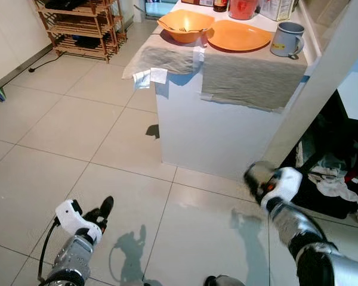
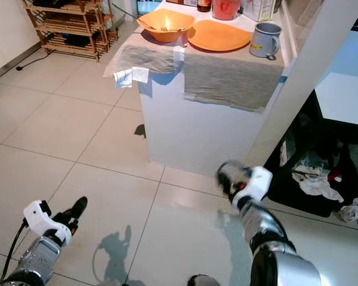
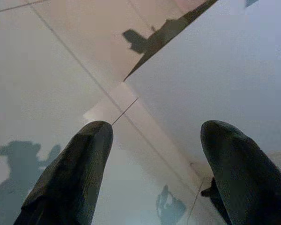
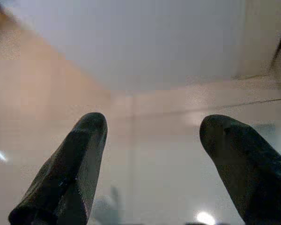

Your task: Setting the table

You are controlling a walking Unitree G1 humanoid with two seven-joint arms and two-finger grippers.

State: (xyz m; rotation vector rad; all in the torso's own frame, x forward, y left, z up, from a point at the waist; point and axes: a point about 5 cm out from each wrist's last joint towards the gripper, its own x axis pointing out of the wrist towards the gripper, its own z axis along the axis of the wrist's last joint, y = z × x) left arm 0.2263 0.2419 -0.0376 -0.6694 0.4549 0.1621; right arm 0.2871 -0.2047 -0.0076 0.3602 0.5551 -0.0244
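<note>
Tableware at 12 o'clock on worktop (image 1: 185, 128): orange bowl (image 1: 185, 26), orange plate (image 1: 238, 36), grey mug (image 1: 286, 39). Left claw (image 1: 105, 207) and right claw (image 1: 255, 174) low, spread wide, empty. Approach step; next: raise an arm to reach the dishes.

Right hand (image 4: 152, 164) fingers apart above floor (image 4: 150, 140)

one orange bowl (image 1: 185, 26), one orange plate (image 1: 238, 36), one grey mug (image 1: 286, 39), one wooden rack (image 1: 82, 25).
</note>
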